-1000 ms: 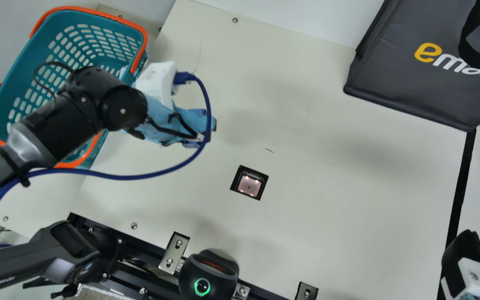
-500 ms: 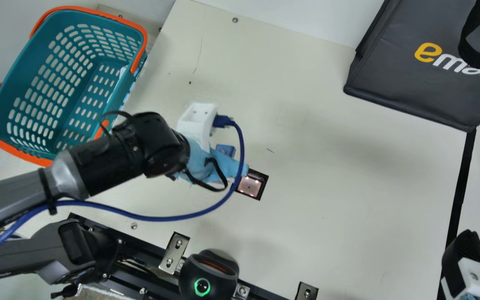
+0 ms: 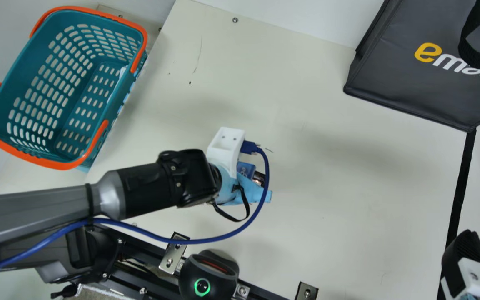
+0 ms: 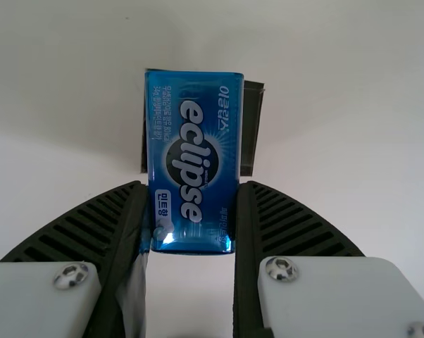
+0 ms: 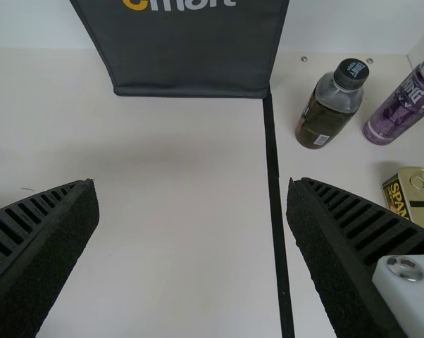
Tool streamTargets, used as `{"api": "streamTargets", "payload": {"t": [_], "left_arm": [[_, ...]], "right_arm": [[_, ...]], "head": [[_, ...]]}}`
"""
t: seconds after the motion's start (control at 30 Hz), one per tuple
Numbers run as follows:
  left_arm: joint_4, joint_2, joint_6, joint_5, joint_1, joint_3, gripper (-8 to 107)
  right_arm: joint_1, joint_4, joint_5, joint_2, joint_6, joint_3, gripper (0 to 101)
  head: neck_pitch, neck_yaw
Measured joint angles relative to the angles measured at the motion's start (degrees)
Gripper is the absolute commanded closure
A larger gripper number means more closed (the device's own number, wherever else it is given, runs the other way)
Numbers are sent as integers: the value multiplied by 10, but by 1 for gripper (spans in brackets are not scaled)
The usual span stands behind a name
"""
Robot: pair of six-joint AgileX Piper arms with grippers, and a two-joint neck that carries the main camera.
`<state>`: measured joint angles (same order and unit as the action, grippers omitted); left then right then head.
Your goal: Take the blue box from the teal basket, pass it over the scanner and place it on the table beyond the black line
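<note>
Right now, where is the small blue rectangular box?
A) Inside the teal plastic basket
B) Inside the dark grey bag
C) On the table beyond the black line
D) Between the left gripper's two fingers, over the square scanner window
D: the left gripper grips the box at its sides, with the scanner's dark square showing behind it.

At ten o'clock in the main view it's one teal basket, and two orange handles on it! Swing to two o'clock: one black bag. One black line at three, one black device at six, and mid-dial, one blue box and one scanner! Over to the right wrist view: one bottle, one purple can, one tin, making three beyond the line!
</note>
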<state>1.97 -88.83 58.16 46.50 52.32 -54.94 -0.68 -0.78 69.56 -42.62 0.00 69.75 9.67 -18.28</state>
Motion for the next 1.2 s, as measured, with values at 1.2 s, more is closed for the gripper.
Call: {"api": "streamTargets", "payload": {"t": [1.2], "left_arm": [[64, -96, 17, 35, 28, -69, 107]], "right_arm": [[0, 0, 0, 0, 0, 0, 6]], "head": [[-1, 1]]}}
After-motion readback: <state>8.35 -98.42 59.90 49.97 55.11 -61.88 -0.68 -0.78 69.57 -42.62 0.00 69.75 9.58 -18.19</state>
